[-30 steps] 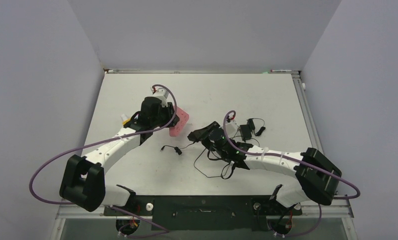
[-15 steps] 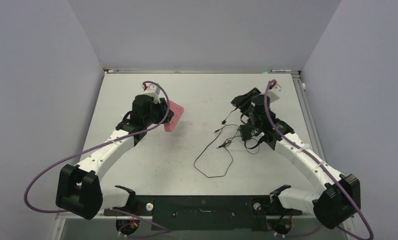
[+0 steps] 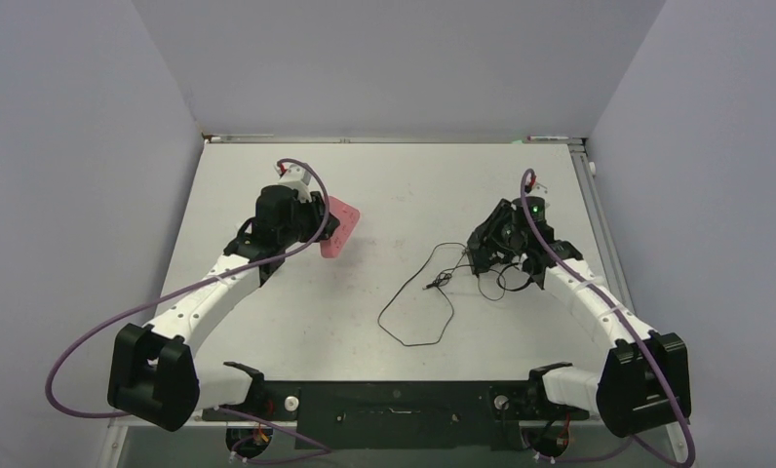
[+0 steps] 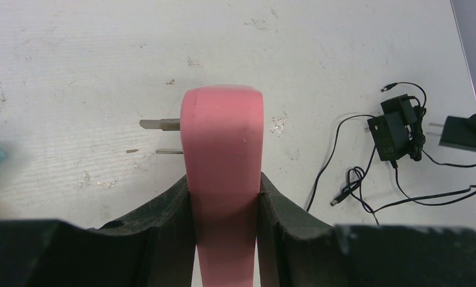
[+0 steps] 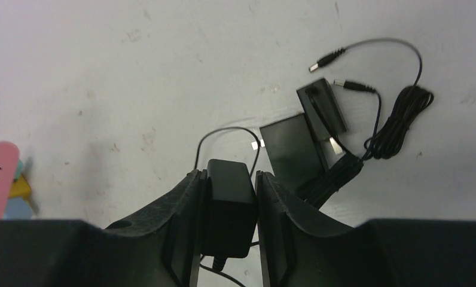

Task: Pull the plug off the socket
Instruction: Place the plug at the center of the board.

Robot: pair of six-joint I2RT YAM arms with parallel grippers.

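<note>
The left tool (image 4: 223, 180) is clenched across the flat sides of the pink socket (image 4: 222, 128), a hard, smooth plastic block held over the left of the surface (image 3: 404, 185). The right tool (image 5: 228, 174) grips the black plug (image 5: 228, 206) over the right side, well apart from the socket. The plug looks light and rigid and its thin cable (image 5: 226, 128) limp, so the body, not the cord, is the place to hold.

Just beyond the right gripper (image 5: 228, 174), slightly to its right, we see a flat black plastic power adapter (image 5: 286, 149) beside a smaller black adapter block (image 5: 322, 107) on the scuffed white table (image 5: 134, 66). Their thin black cord (image 5: 403, 110) is bundled farther right. Far to the gripper's left sits a small teal-and-yellow object (image 5: 17, 188).
</note>
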